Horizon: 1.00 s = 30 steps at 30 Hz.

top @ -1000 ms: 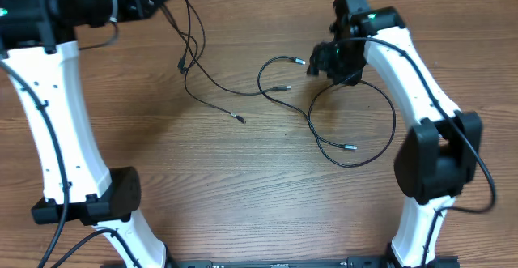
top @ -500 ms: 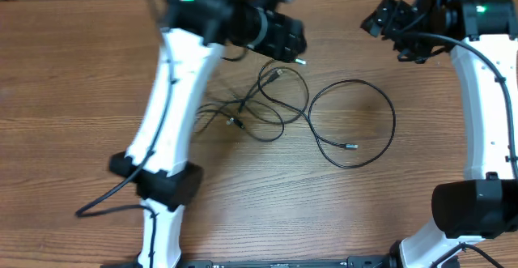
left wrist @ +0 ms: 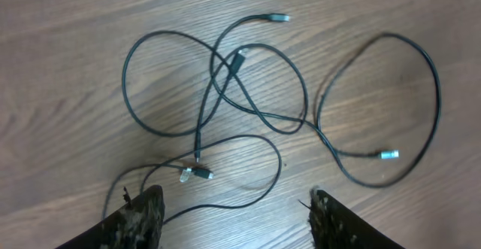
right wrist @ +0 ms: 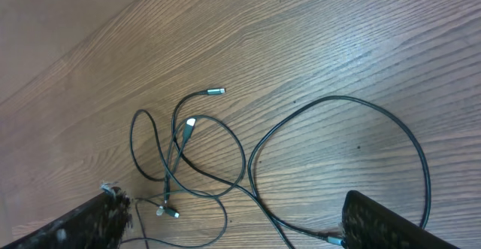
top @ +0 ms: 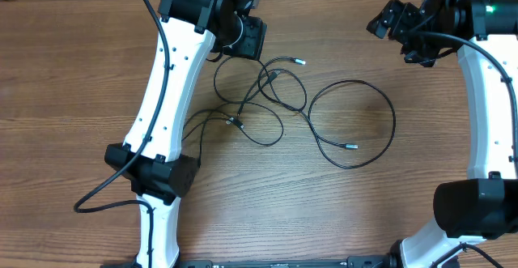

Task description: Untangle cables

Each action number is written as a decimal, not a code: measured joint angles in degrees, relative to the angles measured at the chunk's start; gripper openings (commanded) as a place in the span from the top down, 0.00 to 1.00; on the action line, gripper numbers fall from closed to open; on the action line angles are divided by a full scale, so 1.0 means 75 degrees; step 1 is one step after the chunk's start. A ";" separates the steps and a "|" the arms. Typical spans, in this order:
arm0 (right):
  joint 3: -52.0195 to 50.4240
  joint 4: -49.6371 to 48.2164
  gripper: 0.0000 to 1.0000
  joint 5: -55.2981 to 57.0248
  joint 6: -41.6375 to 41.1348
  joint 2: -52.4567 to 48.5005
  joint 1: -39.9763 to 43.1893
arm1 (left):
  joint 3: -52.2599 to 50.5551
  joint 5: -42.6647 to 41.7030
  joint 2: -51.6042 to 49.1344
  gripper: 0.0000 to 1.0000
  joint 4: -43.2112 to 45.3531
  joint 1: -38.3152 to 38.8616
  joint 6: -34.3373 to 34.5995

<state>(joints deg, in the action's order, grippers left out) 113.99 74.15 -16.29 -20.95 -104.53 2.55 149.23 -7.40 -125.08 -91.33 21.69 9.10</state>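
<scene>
Several cables lie centre-frame in the overhead view. Centre-left loops cross one another; 1 large loop lies open at right. Left gripper and right gripper are spread, empty. Judged: untangling mostly outstanding.

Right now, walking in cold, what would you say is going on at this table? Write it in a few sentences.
Two robot arms are dealing with thin black cables that lie on a wooden table. The left gripper hovers open over the overlapping strands and holds nothing. The right gripper is open too, off to its own side. One large loop lies on that side of the tangle.
</scene>
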 measured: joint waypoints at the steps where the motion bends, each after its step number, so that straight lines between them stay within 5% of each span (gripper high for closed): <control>1: 0.0000 0.0003 0.10 -0.0003 0.0006 0.0000 0.0000 | -0.0032 0.0020 -0.0058 0.36 0.0041 -0.0006 0.0219; 10: 0.0000 0.0009 0.10 0.0000 0.0082 0.0000 -0.0003 | -0.0128 0.0017 -0.2221 0.38 0.0871 0.0580 0.2177; 18: 0.0000 0.0055 0.10 -0.0003 0.0143 0.0000 0.0000 | -0.0152 0.0003 -0.3383 0.69 0.1425 0.0694 0.2783; 20: 0.0000 0.0058 0.10 0.0000 0.0149 0.0000 -0.0003 | -0.0154 0.0020 -0.3471 0.95 0.1472 0.0653 0.2804; 30: 0.0000 0.0067 0.10 -0.0003 0.0198 0.0000 0.0000 | 0.0446 0.0012 -0.3433 0.96 0.1687 0.0131 0.2361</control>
<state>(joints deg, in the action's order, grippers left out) 113.99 74.65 -16.32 -19.46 -104.53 2.55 152.57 -7.31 -150.82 -78.67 22.68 26.81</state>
